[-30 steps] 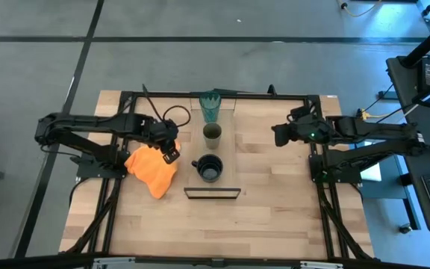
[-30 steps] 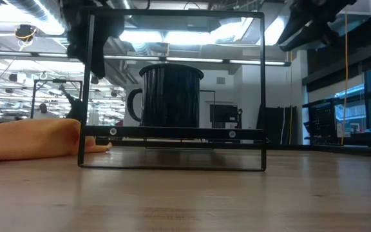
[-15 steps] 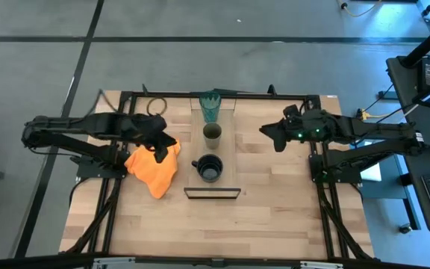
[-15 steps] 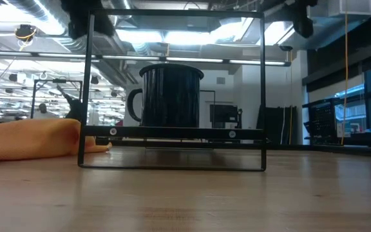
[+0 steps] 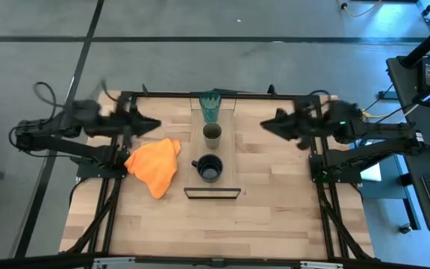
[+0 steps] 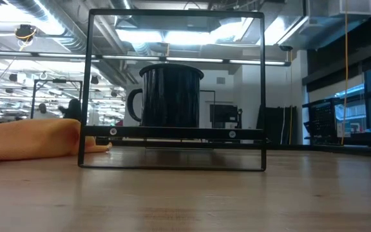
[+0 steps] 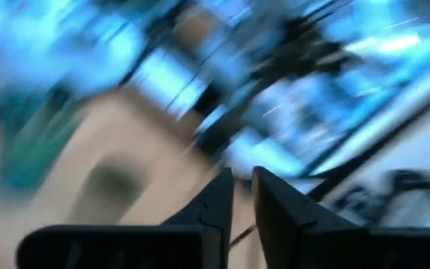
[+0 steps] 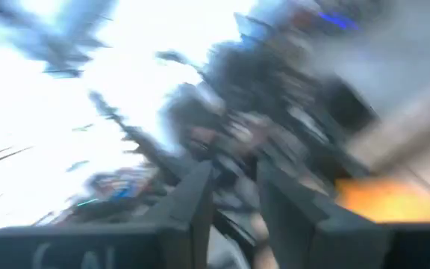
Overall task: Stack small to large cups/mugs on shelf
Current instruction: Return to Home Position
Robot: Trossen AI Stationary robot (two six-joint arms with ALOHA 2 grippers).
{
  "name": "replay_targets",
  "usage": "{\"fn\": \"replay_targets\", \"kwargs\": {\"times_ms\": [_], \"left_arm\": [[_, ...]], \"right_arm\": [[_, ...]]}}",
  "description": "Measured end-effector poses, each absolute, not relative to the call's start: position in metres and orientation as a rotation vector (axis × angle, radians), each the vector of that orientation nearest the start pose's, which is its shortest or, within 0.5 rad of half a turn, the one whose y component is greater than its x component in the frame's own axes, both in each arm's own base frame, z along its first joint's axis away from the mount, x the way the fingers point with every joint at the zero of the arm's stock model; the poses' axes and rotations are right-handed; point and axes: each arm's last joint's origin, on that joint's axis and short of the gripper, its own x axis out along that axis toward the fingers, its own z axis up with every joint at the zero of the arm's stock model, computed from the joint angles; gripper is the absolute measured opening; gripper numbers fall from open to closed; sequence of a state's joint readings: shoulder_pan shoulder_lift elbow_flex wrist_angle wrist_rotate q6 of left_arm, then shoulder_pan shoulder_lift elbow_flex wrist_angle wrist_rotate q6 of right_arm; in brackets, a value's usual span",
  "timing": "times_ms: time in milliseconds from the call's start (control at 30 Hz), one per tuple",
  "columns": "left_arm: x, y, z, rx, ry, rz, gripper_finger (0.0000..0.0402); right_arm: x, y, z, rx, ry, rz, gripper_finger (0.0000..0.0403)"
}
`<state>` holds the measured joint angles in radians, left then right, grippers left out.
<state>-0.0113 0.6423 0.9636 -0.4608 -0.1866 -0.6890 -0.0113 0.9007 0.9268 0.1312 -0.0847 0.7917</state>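
Three vessels stand in a row on the light-wood shelf plank (image 5: 228,153). The teal tumbler (image 5: 210,107) is at the far end, the olive-brown cup (image 5: 212,134) in the middle, and the navy mug (image 5: 209,169) nearest, just behind the dark metal frame (image 5: 212,193). In the low view the mug (image 6: 171,96) shows through the frame (image 6: 90,90). My left gripper (image 5: 154,124) hangs above the table left of the shelf, slightly open and empty. My right gripper (image 5: 266,125) hangs to the right of the shelf, partly open and empty. Both wrist views are blurred.
An orange cloth (image 5: 154,166) lies on the tabletop just left of the mug and also shows in the low view (image 6: 28,138). Bare wood lies in front of the frame and to the right of the shelf. The table's black frame bars run along its edges.
My left gripper has drawn back from over the orange cloth toward the table's far left and risen. My right gripper has moved a little toward the shelf and the far edge and has also risen. Both have left the low view. The cups and the cloth have stayed where they were.
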Motion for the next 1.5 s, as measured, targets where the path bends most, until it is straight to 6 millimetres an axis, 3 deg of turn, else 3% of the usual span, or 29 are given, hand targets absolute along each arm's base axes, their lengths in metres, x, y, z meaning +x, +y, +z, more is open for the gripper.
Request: {"fn": "replay_targets", "kwargs": {"times_ms": [133, 333, 500, 600, 700, 800, 1100, 1500], "left_arm": [[0.098, 0.001, 0.412, -0.489, -0.183, 0.045, 0.0047], [0.062, 0.002, 0.418, -0.394, -0.29, 0.034, 0.0047], [0.047, 0.002, 0.417, -0.352, -0.313, 0.039, 0.0047], [0.041, 0.003, 0.415, -0.331, -0.331, 0.046, 0.0047], [0.038, 0.003, 0.4, -0.33, -0.353, 0.056, 0.0047], [0.036, 0.003, 0.38, -0.333, -0.405, 0.052, 0.0047], [0.042, 0.001, 0.32, -0.302, -0.504, -0.012, 0.0047], [0.055, 0.001, 0.28, -0.275, -0.37, 0.019, 0.0047]], "right_arm": [[0.184, 0.002, 0.417, 0.651, -0.358, 0.272, 0.0109], [0.164, 0.005, 0.427, 0.544, -0.402, 0.357, 0.0109], [0.156, 0.006, 0.418, 0.572, -0.266, 0.354, 0.0109], [0.149, 0.014, 0.425, 0.401, -0.328, 0.503, 0.0109], [0.136, 0.019, 0.434, 0.243, -0.416, 0.646, 0.0109], [0.126, 0.02, 0.434, 0.222, -0.443, 0.659, 0.0109], [0.11, 0.017, 0.374, 0.221, -0.513, 0.589, 0.0109], [0.085, 0.014, 0.292, 0.229, -0.557, 0.501, 0.0109]]}}
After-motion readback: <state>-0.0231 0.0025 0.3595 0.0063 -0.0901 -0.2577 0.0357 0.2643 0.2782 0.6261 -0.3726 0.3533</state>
